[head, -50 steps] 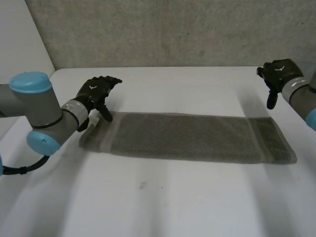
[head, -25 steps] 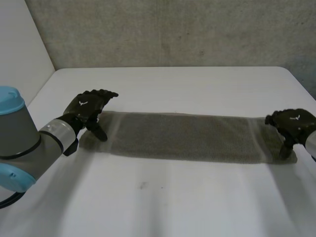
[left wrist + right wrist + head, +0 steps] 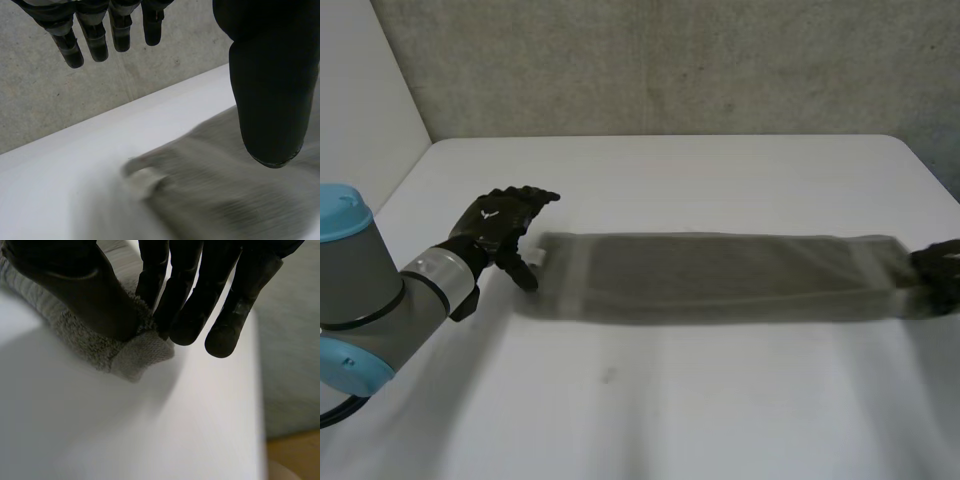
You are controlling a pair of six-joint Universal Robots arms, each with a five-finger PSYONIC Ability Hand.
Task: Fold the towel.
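White table [image 3: 720, 170], matt, standing against a rough grey wall [image 3: 670, 60]. We record the following on it.

Item one: towel [image 3: 720, 285], grey terry cloth, one piece. We find it lying flat and drawn out long across the middle of the table. It runs from beside the left hand to the right hand, with its long edges roughly in line with the table's far edge. A paler band crosses it near each short end.

Item two: left hand [image 3: 502, 222], black, carried on the left arm [image 3: 380, 300] with its grey joint and light-blue cap. We place it just beside the towel's left short end, at the far corner. In the left wrist view its fingers [image 3: 75, 50] are straight and stand well apart from the thumb [image 3: 270, 95], and nothing is held between them. The towel's end [image 3: 210, 200] lies below the thumb. We cannot tell whether the thumb tip touches the cloth.

Item three: right hand [image 3: 940, 272], black, at the towel's right short end, close to the table's right edge. In the right wrist view the thumb [image 3: 75, 290] and the nearest fingers [image 3: 160, 300] close together on the towel's corner [image 3: 135, 357], with the cloth bunched and pinched between them. The outer fingers hang just past the cloth, over bare table [image 3: 100, 430].
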